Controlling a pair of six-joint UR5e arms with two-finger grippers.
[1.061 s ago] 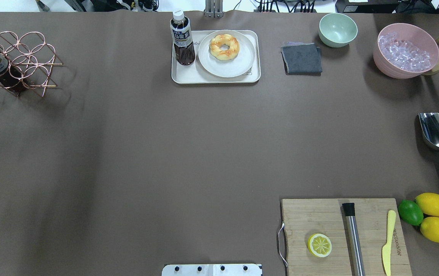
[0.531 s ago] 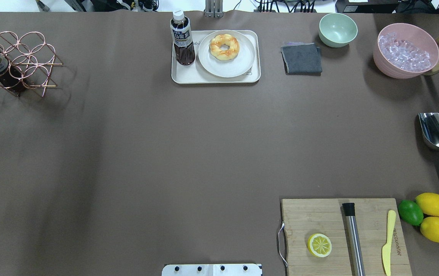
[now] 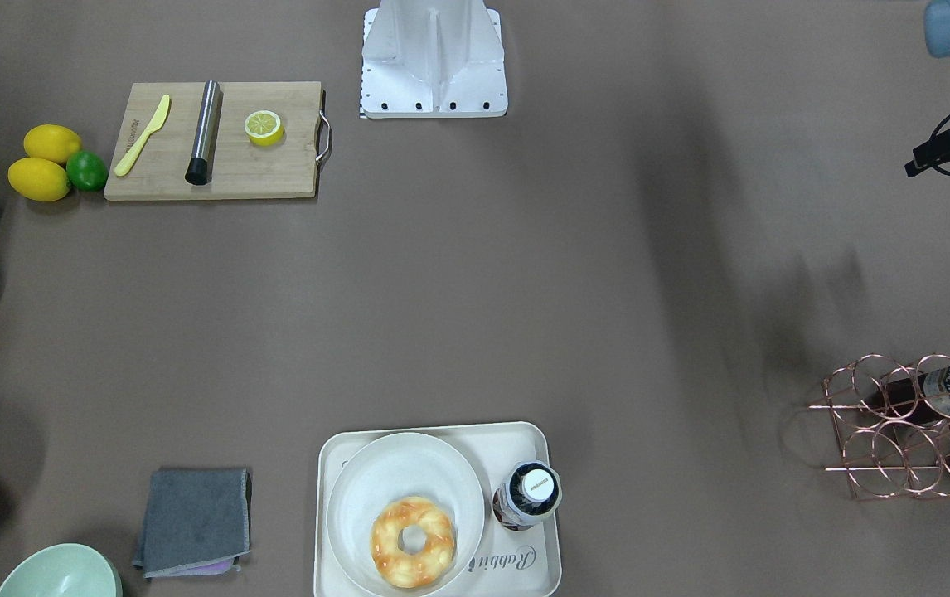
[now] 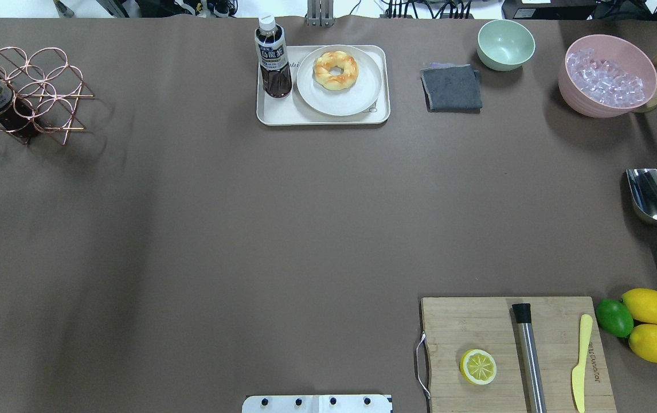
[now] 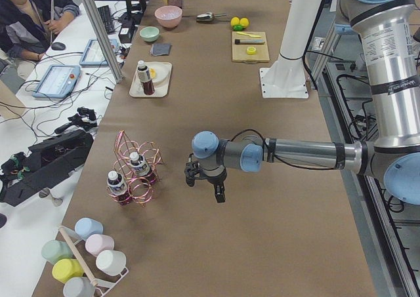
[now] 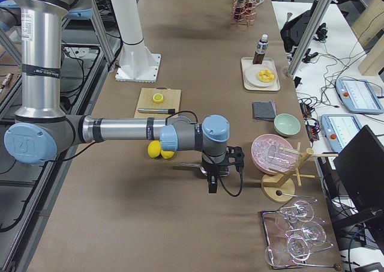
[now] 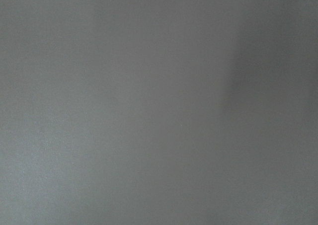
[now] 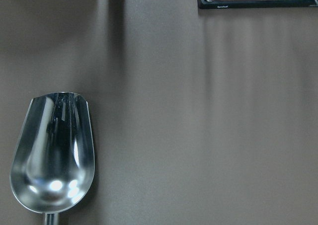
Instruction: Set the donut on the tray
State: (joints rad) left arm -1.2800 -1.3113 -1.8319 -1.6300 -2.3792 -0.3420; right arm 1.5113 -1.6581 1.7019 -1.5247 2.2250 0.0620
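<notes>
The donut is a glossy golden-orange ring lying on a round off-white plate. The plate stands on the cream tray at the table's far middle. The donut and the tray with its "Rabbit" lettering also show in the front-facing view. My left gripper hangs over bare table near the copper rack, far from the tray. My right gripper hangs over the table by the pink bowl. Both grippers are open. Neither holds anything that shows.
A dark tea bottle stands on the tray's left part. A grey cloth, green bowl and pink ice bowl lie to its right. A metal scoop, cutting board with lemon half, and copper rack stand around.
</notes>
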